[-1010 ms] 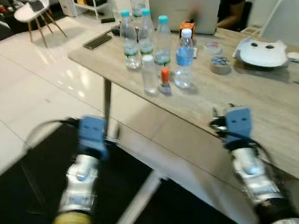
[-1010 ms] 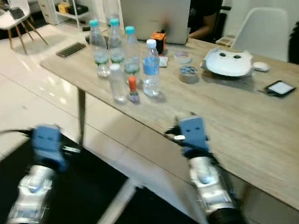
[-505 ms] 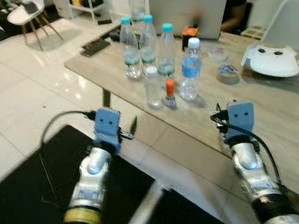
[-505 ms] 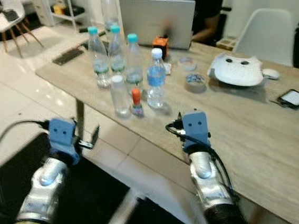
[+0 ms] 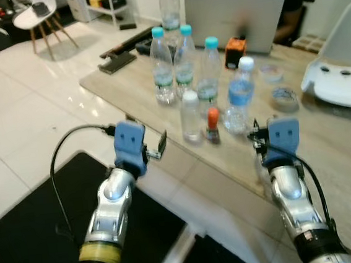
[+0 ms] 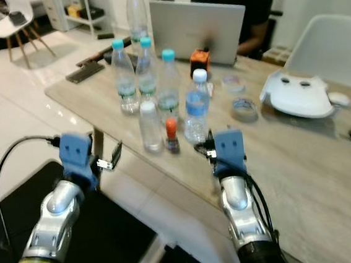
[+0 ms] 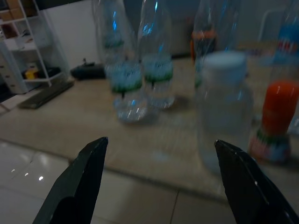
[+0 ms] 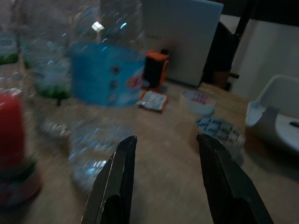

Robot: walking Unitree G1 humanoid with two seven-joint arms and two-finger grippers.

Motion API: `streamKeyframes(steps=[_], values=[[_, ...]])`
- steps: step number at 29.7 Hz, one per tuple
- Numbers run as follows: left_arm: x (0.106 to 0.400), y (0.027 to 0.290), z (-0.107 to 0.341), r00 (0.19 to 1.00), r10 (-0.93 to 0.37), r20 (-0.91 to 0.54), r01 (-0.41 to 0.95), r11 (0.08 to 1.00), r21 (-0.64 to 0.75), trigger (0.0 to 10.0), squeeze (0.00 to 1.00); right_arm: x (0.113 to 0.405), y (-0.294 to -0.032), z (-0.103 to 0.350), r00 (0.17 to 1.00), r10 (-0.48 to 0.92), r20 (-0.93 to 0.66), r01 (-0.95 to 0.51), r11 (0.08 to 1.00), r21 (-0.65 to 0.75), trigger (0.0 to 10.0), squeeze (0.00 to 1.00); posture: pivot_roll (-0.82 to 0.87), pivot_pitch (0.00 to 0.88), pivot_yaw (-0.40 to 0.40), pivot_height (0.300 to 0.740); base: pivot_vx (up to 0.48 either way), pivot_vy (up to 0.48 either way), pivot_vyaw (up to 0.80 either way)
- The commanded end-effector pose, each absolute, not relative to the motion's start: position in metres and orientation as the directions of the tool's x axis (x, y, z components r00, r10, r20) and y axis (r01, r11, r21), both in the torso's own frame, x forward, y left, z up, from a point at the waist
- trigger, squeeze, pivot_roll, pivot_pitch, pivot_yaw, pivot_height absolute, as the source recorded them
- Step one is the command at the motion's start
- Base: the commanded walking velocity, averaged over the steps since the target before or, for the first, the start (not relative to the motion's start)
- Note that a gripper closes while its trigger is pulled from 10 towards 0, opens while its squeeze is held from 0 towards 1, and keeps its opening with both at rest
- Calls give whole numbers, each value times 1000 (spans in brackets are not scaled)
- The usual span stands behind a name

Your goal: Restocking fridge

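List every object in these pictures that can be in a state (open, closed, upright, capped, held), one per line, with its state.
Left pincer: open, empty.
Right pincer: open, empty.
Blue-label bottle: upright, white cap on.
Small orange-capped bottle: upright, capped.
Short white-capped bottle: upright, capped.
Three teal-capped bottles: upright, capped.
Laptop: lid open.

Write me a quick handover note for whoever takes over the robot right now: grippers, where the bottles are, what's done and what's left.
Left gripper: open, empty, at the table's near edge, aimed at the small white-capped bottle.
Right gripper: open, empty, over the table, close to the blue-label bottle.
Bottles: three teal-capped bottles and the small orange-capped bottle stand upright in one cluster in front of the laptop.
Done: nothing picked up yet.
Left: grasp the bottles and carry them to the fridge.
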State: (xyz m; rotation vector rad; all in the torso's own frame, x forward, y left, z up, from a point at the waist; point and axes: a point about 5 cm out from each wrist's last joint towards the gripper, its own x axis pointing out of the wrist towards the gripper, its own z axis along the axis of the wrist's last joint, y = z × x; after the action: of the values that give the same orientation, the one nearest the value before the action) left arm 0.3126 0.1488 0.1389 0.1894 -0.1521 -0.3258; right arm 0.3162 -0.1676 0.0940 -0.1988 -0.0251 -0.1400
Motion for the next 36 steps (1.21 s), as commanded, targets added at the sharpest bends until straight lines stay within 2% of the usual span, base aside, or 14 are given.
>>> streamKeyframes(steps=[1, 3, 6, 15, 21, 25, 29, 32, 36], values=[[311, 148, 141, 926, -362, 112, 336, 921, 196, 10000, 0, 316, -164, 95, 991, -132, 36, 136, 973, -185, 10000, 110, 56, 0, -6, 740, 0, 0, 0], [306, 142, 144, 891, -444, 97, 422, 887, 186, 10000, 0, 315, -165, 96, 990, -134, 41, 139, 973, -185, 10000, 110, 57, 0, -6, 740, 0, 0, 0], [304, 139, 148, 869, -485, 96, 463, 867, 185, 10000, 0, 315, -166, 98, 989, -138, 47, 144, 972, -184, 10000, 114, 58, 0, -6, 740, 0, 0, 0], [329, 128, 165, 860, -497, 118, 478, 864, 159, 10000, 0, 317, -166, 108, 987, -140, 76, 151, 973, -174, 10000, 110, 54, 25, -7, 740, 0, 0, 0], [346, 129, 168, 871, -482, 95, 473, 875, 98, 10000, 0, 315, -165, 116, 986, -139, 97, 154, 974, -168, 10000, 110, 51, 45, -7, 740, 0, 0, 0], [364, 129, 170, 877, -475, 72, 473, 880, 38, 10000, 0, 311, -168, 128, 981, -143, 131, 165, 970, -176, 10000, 110, 12, 100, -6, 740, 0, 0, 0], [375, 131, 175, 882, -466, 71, 467, 884, 7, 10000, 0, 308, -178, 136, 975, -163, 152, 190, 965, -183, 10000, 114, 5, 118, -7, 740, 0, 0, 0], [381, 127, 181, 863, -498, 84, 502, 864, -31, 10000, 0, 306, -184, 139, 972, -178, 154, 205, 960, -189, 10000, 114, -9, 135, -7, 740, 0, 0, 0], [382, 113, 187, 815, -574, 79, 575, 818, 17, 10000, 0, 305, -186, 141, 971, -183, 153, 211, 958, -193, 10000, 110, -11, 142, -4, 740, 0, 0, 0]])
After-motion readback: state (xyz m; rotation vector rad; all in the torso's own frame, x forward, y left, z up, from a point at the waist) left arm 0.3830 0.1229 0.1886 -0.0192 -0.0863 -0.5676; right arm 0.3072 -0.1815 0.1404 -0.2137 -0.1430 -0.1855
